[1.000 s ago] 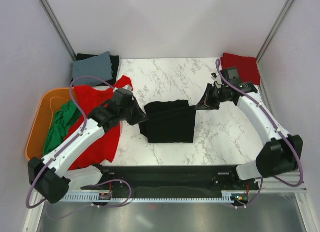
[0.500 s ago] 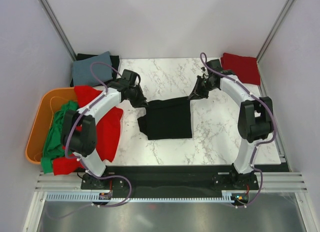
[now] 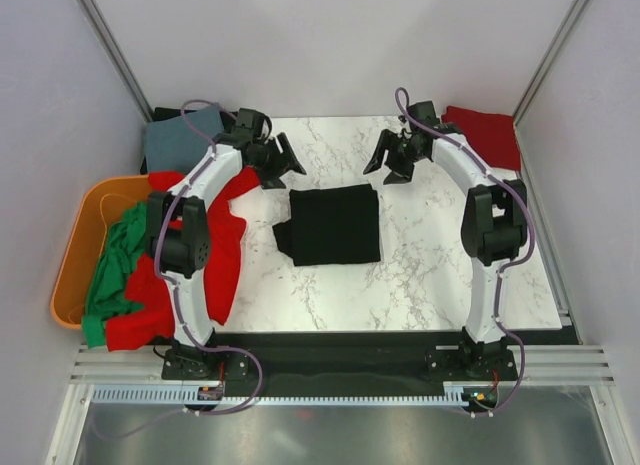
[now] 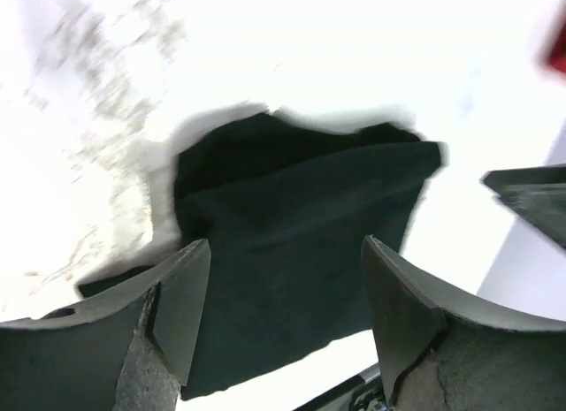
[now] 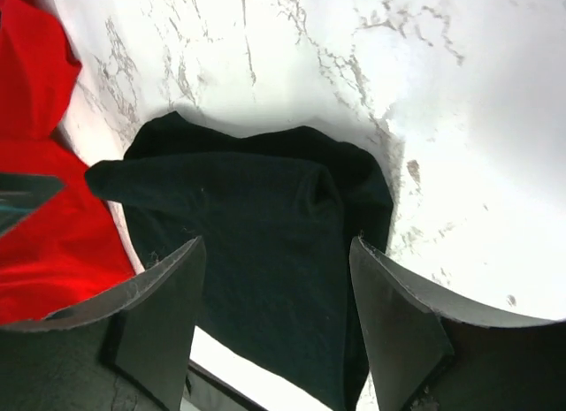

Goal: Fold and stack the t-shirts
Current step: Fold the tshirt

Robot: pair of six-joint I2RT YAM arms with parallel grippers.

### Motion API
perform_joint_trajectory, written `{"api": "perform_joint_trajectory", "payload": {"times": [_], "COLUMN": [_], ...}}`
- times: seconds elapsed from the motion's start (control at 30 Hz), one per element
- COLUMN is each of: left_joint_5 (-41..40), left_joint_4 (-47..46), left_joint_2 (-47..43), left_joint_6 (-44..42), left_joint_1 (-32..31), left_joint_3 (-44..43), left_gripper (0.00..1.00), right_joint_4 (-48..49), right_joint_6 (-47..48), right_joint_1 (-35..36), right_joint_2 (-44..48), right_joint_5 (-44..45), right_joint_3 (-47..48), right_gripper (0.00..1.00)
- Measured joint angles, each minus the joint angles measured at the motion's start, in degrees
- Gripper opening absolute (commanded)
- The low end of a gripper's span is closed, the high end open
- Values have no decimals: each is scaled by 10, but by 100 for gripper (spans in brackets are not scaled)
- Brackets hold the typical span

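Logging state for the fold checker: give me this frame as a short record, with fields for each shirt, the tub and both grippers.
black t-shirt: folded, flat at the centre of the table, nothing gripping it
left gripper: open, empty, beyond the shirt's far left corner
right gripper: open, empty, beyond its far right corner
folded red t-shirt: far right corner
grey-blue t-shirt: far left corner
orange tub: left edge, holds green t-shirt
loose red t-shirt: unfolded, draped from tub onto table
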State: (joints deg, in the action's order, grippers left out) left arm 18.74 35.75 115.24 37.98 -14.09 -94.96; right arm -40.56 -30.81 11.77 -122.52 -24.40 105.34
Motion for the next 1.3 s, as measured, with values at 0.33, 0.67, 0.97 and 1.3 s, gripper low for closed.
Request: {"api": "perform_joint_trajectory", "payload": {"times": [0.33, 0.67, 0.97, 1.3], "left_joint_5": [7, 25, 53, -23], "left_joint_4": [5, -124, -162, -8], "left_joint_2": [-160, -199, -163, -332], "left_joint_6": [-5, 45, 55, 10], "left_joint_1": [-50, -148, -134, -142], "left_joint_3": [45, 362, 410, 315], "left_gripper": [69, 63, 62, 89], "right_joint_4": [76, 219, 344, 148], "right_joint_6": [-39, -78, -73, -35], "right_joint_1": [107, 135, 113, 111], "right_joint_2": [256, 240, 294, 471], "right_joint_5": [21, -14, -44, 72], "right_joint_3": [-223, -506, -625, -602], "right_gripper": [67, 61, 60, 63]}}
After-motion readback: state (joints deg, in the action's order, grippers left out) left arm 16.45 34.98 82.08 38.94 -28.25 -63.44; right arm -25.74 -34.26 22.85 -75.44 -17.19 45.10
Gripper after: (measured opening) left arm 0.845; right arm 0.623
